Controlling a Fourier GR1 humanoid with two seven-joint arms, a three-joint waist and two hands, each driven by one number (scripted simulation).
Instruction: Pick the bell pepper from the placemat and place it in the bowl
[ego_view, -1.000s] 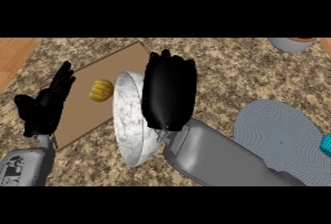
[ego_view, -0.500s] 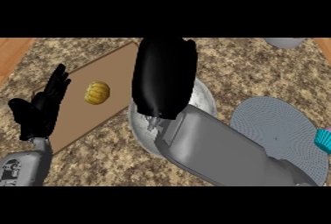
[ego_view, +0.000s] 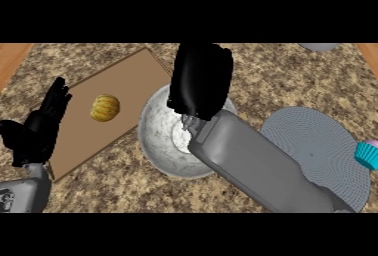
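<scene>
Right hand (ego_view: 199, 80), flat and empty, has advanced over bowl (ego_view: 158, 150); squash untouched to its left.

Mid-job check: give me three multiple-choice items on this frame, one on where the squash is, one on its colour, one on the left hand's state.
1. Where does the squash lie relative to the bowl?
A) inside it
B) left of it, on the brown board
C) right of it, on bare counter
2. What colour is the squash?
A) red
B) green
C) yellow
3. What state is the left hand in?
A) open, holding nothing
B) curled round the bell pepper
C) pressing on the bowl
Answers: 1 B, it rests on the brown board, apart from the bowl; 2 C, its skin is yellow; 3 A, its fingers are straight, at the view's left edge.
</scene>
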